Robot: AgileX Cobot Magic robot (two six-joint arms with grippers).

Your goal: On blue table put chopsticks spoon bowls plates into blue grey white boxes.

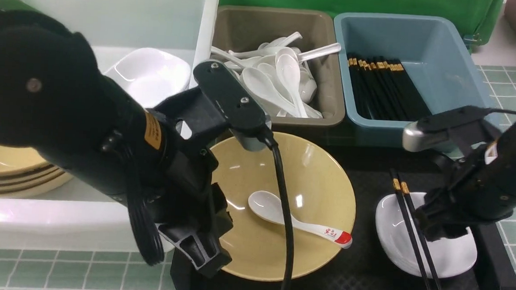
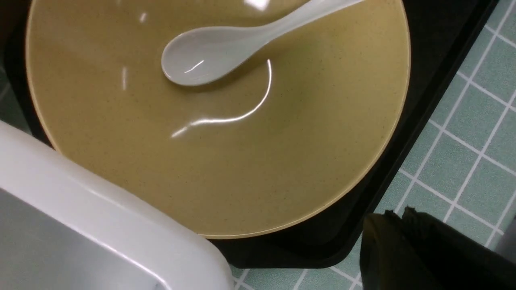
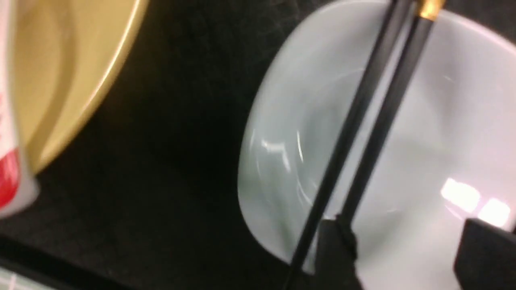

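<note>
While L gripper [image 2: 395, 217] sits clenched, R gripper [image 3: 407, 249] gapes over 2 chopsticks [image 3: 355, 117]; 1 spoon [image 1: 272, 208] in 1 bowl [image 1: 310, 175].

Under the right claw [image 3: 407, 253], a glossy white dish [image 1: 452, 260] carries lacquer-shiny, gold-banded black chopsticks [image 3: 356, 121]. By the left claw [image 2: 397, 215], the tan bowl [image 1: 310, 175] and white spoon [image 1: 272, 208] gleam smooth, while the black tray [image 1: 357, 279] beneath looks matt and rough-textured.

The left arm [image 1: 63, 106] is cased in matte black and fitted with an orange label [image 1: 152, 131], two screws [image 1: 244, 100] and a thick black cable [image 1: 282, 218]. The left gripper [image 1: 204, 256] is moulded in black. The right arm [image 1: 498, 177] is topped by a silver housing [image 1: 420, 134].
</note>
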